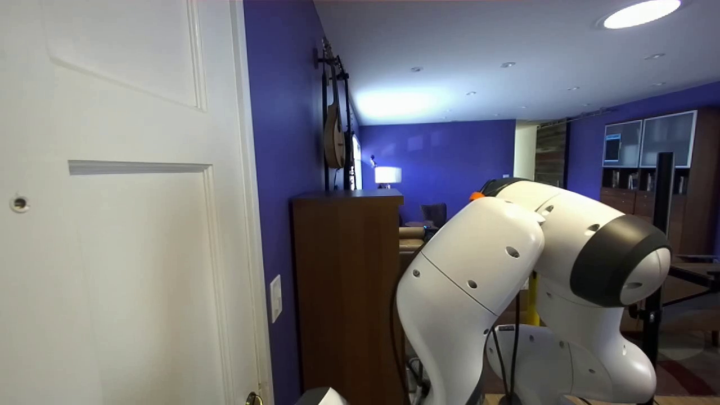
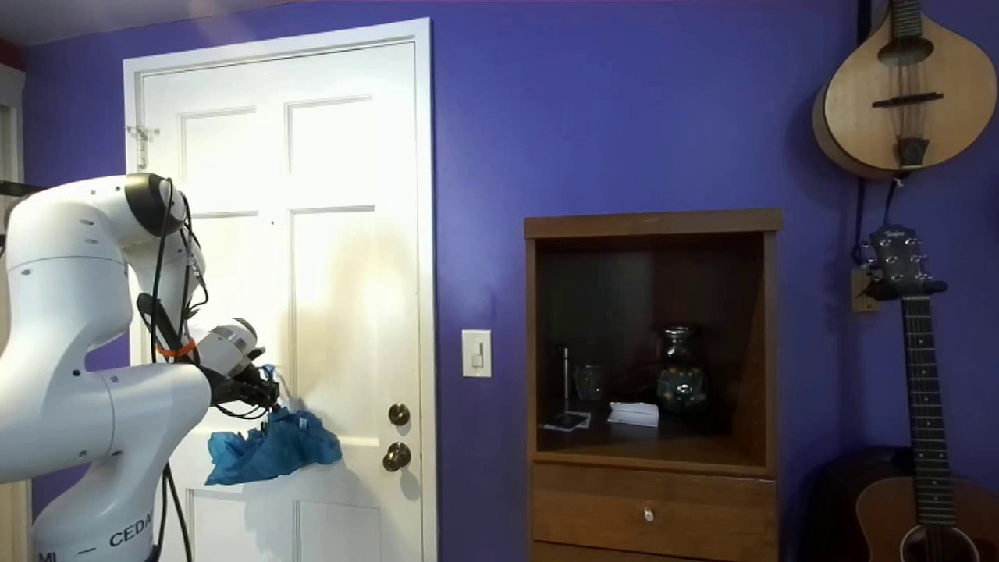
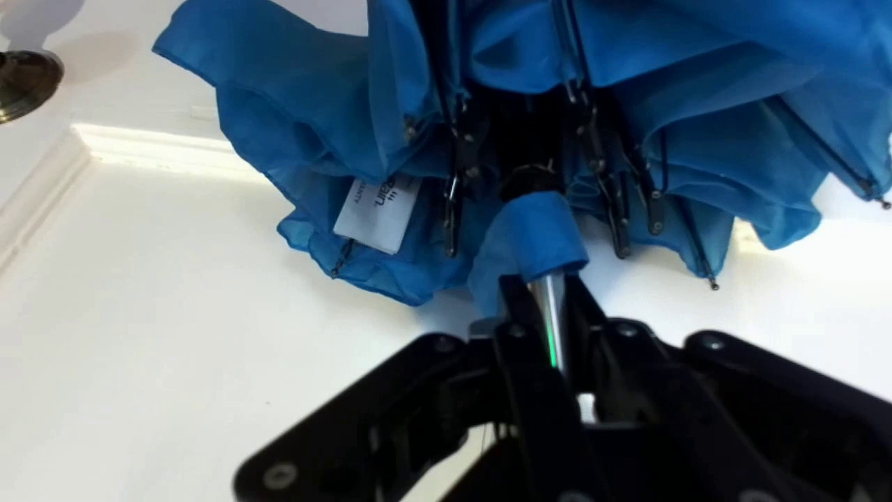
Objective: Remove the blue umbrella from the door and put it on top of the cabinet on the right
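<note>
Umbrella (image 2: 275, 451) held in the grip! Blue and rumpled, it sags at the lower left of an exterior view, just below the gripper (image 3: 547, 296), with the white door (image 2: 351, 297) behind; whether cloth and door touch is hard to tell. Over to the wrist view, low centre, and look at that pinch: black fingers (image 3: 514, 300) stand with only the silver shaft (image 3: 550, 307) between them, clamped right beside a blue sleeve (image 3: 543, 233). Loose folds spread across the upper half, dark ribs (image 3: 451, 219) jutting out, a white label (image 3: 378, 209) showing left of centre, a brass knob (image 3: 28, 82) at the upper left edge. Well apart stands the cabinet (image 2: 652, 224), right of centre in an exterior view, a vase (image 2: 681, 382) inside. And the white arm (image 1: 484, 259) bulks large, filling much of the right half of an exterior view.
</note>
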### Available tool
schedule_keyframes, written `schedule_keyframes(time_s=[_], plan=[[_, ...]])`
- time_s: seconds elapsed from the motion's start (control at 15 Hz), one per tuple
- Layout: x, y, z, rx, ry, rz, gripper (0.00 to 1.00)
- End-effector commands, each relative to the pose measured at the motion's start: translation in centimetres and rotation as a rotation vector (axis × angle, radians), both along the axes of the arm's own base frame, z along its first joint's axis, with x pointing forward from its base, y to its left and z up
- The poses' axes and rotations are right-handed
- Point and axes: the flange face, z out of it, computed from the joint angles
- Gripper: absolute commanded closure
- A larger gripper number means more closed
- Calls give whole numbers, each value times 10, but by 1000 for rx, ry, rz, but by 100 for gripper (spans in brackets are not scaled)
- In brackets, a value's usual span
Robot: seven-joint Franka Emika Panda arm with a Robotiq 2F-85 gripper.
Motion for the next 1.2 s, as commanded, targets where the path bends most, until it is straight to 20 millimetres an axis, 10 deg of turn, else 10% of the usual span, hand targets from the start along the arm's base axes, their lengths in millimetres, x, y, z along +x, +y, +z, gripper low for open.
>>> schedule_keyframes(time_s=[0.0,1.13], plan=[[-12,-6,16,34,-35,-11,96],[-31,-20,23,77,-118,-149,85]])
